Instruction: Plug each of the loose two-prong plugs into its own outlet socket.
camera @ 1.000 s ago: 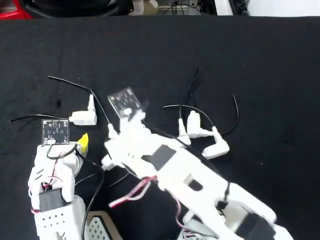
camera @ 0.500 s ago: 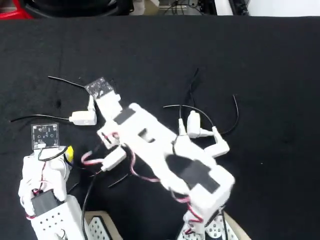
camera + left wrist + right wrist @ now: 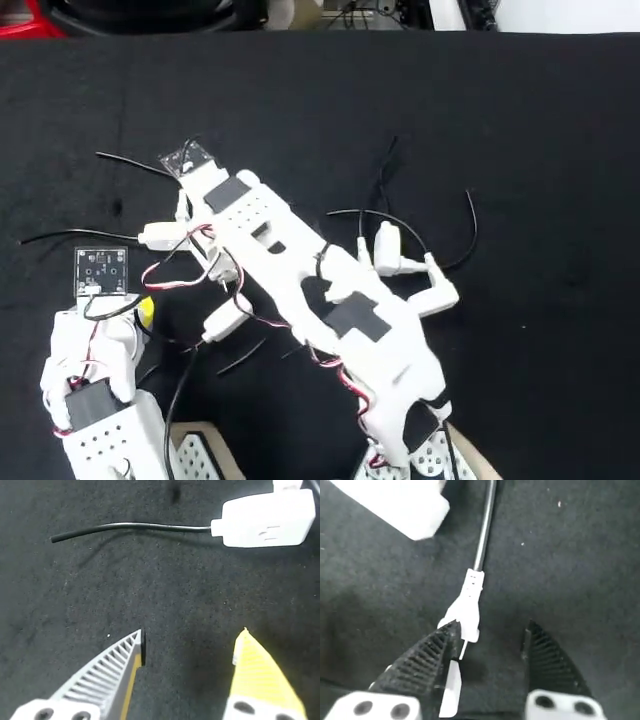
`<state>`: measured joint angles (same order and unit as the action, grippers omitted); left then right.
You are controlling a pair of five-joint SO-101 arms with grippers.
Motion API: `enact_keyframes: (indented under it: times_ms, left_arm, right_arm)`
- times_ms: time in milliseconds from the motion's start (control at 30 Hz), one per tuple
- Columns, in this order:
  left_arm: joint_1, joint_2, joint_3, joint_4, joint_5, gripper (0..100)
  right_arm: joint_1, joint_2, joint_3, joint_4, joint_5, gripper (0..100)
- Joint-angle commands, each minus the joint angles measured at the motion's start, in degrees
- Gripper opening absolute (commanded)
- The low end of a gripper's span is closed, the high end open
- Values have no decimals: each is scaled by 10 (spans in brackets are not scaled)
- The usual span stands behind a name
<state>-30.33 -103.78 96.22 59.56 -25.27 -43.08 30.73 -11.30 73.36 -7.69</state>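
The black counter (image 3: 520, 120) carries white plug and socket pieces with thin black cords. The right arm (image 3: 300, 270) stretches diagonally from the near edge toward the far left part of the counter. In its wrist view, the right end effector (image 3: 490, 630) stands with its two dark fingers spread wide, not clamped on anything. A white two-prong plug (image 3: 469, 605) lies on the counter between them, touching the inner face of one finger and well apart from the other. Its black cord (image 3: 485, 525) runs straight away from the end effector, past the corner of a white block (image 3: 400, 502).

The left arm (image 3: 95, 370) sits low at the near left corner. The left end effector (image 3: 190, 640) is also wide open – one grey finger, one yellow – with bare counter between the tips. Beyond them lies a white outlet socket (image 3: 265, 522), its slots facing up, with its own black lead (image 3: 130, 527) trailing off sideways. In the high view this socket lies just beside the right arm's wrist.

To the other side of the right arm, another cluster of white pieces (image 3: 440, 292) lies on the counter, their cords curling around them
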Motion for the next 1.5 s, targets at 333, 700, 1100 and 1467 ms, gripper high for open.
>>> enact_keyframes:
  times_ms: [333, 700, 1100, 1467]
  left_arm:
    - [7, -3, 12, 18, -22, 289]
    - [8, -3, 12, 17, -22, 289]
    - [9, -3, 12, 16, -22, 289]
    - [9, 1, 12, 5, -22, 289]
  right_arm:
    - [-25, 16, 38, -124, -2, 90]
    - [-13, 6, 34, -75, 4, 12]
    - [54, -75, 134, -103, 226, 15]
    - [78, -85, 48, 35, 270, 261]
